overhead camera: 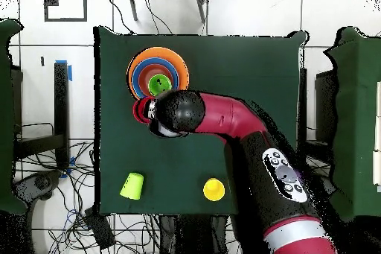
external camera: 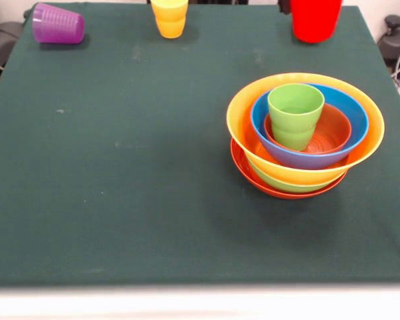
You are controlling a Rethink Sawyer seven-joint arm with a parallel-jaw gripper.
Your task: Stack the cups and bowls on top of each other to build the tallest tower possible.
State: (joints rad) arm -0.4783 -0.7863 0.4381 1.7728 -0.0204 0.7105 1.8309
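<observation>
The tower stands right of centre in the front view: a wide red-orange bowl [external camera: 243, 167] at the bottom, a green bowl [external camera: 287, 185], a large orange-yellow bowl [external camera: 240, 113], a blue bowl [external camera: 353, 113] and a small orange bowl [external camera: 333, 130]. A light green cup [external camera: 295, 115] stands upright in the small orange bowl. The red cup [external camera: 315, 20] hangs upright in the air behind the tower, held by my gripper [external camera: 313, 3], which is mostly cut off by the top edge. The overhead view shows the tower [overhead camera: 138, 65] with my arm's wrist [overhead camera: 177, 113] beside it and the red cup [overhead camera: 140, 109] under the wrist.
A purple cup [external camera: 58, 25] lies on its side at the far left corner. A yellow cup [external camera: 169, 18] stands at the far edge, also seen in the overhead view [overhead camera: 213, 189]. A second light green cup [overhead camera: 132, 185] lies on its side near the robot's edge.
</observation>
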